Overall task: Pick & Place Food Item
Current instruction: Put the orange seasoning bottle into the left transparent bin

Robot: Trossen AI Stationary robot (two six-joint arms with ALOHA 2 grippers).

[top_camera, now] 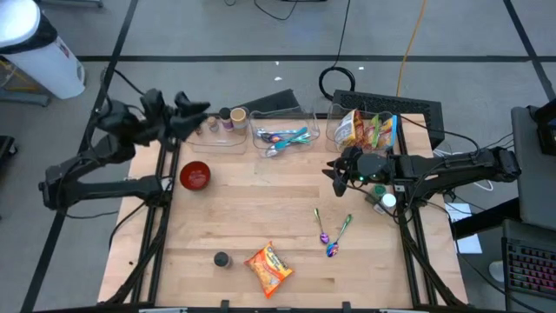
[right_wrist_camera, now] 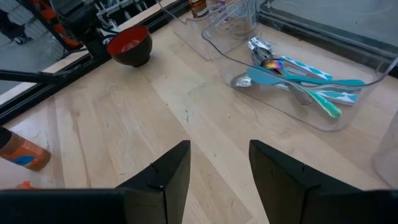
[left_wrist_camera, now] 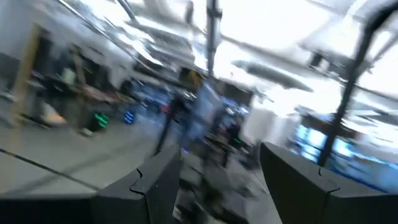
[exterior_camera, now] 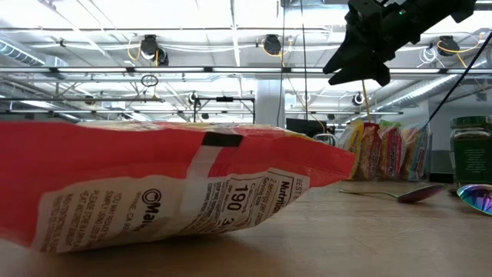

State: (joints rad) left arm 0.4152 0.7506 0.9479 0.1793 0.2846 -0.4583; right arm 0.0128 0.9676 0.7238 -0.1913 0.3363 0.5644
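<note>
High view: clear bin holds utensils; both pincers open, empty.

An orange snack bag lies flat at the bottom middle of the counter, tilted sideways.

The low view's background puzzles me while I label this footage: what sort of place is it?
Likely a robotics lab or workshop: overhead rails with ceiling lights, a keyboard to the right of the wooden table, and cables on the grey floor.

red bowl, clear utensil bin, two loose spoons
</note>
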